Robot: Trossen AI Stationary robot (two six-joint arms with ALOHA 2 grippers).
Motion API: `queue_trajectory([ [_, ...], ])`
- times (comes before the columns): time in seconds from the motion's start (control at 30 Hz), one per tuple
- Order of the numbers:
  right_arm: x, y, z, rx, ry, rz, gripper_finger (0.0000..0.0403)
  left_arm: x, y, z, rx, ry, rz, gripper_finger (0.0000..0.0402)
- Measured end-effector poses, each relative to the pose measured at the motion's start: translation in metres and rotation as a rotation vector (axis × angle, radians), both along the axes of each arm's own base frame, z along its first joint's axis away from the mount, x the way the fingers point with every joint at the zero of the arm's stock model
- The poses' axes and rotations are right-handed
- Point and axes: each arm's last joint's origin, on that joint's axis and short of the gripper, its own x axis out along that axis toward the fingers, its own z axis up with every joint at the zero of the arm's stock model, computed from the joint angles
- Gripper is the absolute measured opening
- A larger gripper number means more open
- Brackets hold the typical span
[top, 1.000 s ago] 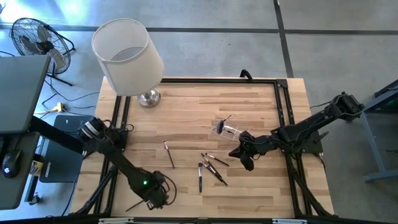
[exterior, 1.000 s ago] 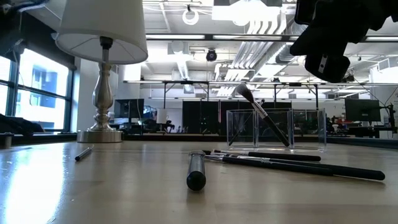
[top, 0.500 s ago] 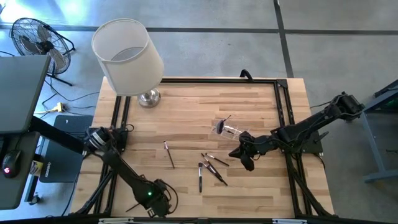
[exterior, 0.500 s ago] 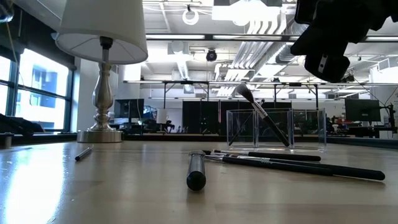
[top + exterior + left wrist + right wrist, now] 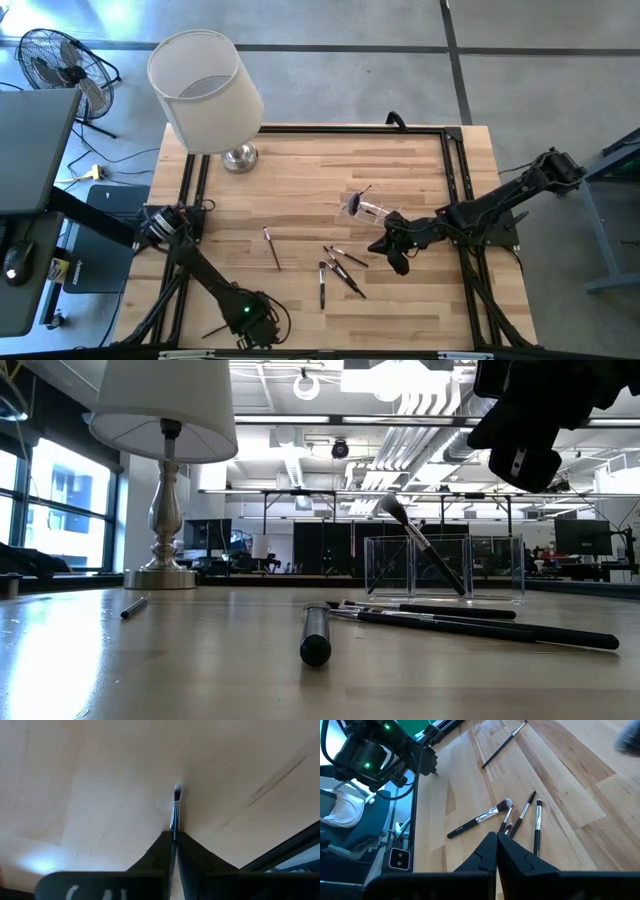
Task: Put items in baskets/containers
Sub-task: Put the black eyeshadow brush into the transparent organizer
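Several slim dark makeup brushes lie on the wooden table: one alone (image 5: 272,247) and a loose cluster (image 5: 340,270), also in the right wrist view (image 5: 510,820). At the near left edge my left gripper (image 5: 240,325) is shut on another thin brush (image 5: 175,805). My right gripper (image 5: 395,252) hangs shut above the table, touching nothing, between the cluster and the clear box (image 5: 370,210). One brush (image 5: 420,545) leans inside that box (image 5: 445,565), its bristle head above the rim. My left gripper pinches the thin brush between its two fingers at the shaft just behind the metal ferrule (image 5: 173,827). The bristle tip (image 5: 177,792) sticks out beyond the fingertips over the wood. Whether the brush is clear of the table I cannot tell.
A lamp with a big white shade (image 5: 205,90) stands at the far left corner, its metal base (image 5: 240,157) on the table. A black frame rail (image 5: 455,180) runs along the table's edges. A fan (image 5: 60,60) and a monitor stand off the table's left.
My left gripper has gone a little toward the table's near edge and slightly right. My right gripper and the brushes on the table have kept still.
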Motion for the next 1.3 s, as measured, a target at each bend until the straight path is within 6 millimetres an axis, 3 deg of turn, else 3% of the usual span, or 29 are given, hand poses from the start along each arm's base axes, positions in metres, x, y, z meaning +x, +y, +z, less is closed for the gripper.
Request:
queue_trajectory([
  [0.23, 0.0, 0.0, 0.0, -0.019, -0.004, 0.011, 0.0001, 0.016, 0.019, 0.0, 0.055, -0.059, -0.019, 0.0005],
  [0.5, 0.0, 0.001, 0.0, -0.039, -0.006, 0.05, 0.0003, 0.043, 0.052, 0.001, 0.14, -0.139, 0.076, 0.0002],
  [0.77, -0.002, 0.003, -0.001, -0.052, 0.007, 0.172, 0.0004, 0.084, 0.091, 0.001, 0.233, -0.38, 0.222, 0.0],
  [1.07, -0.008, 0.003, -0.011, -0.023, 0.139, 0.202, 0.0004, 0.112, 0.117, 0.012, 0.294, -0.511, 0.278, 0.0002],
  [1.3, -0.021, 0.005, -0.022, -0.068, 0.293, 0.14, 0.0002, 0.116, 0.134, 0.024, 0.364, -0.544, 0.268, 0.0002],
])
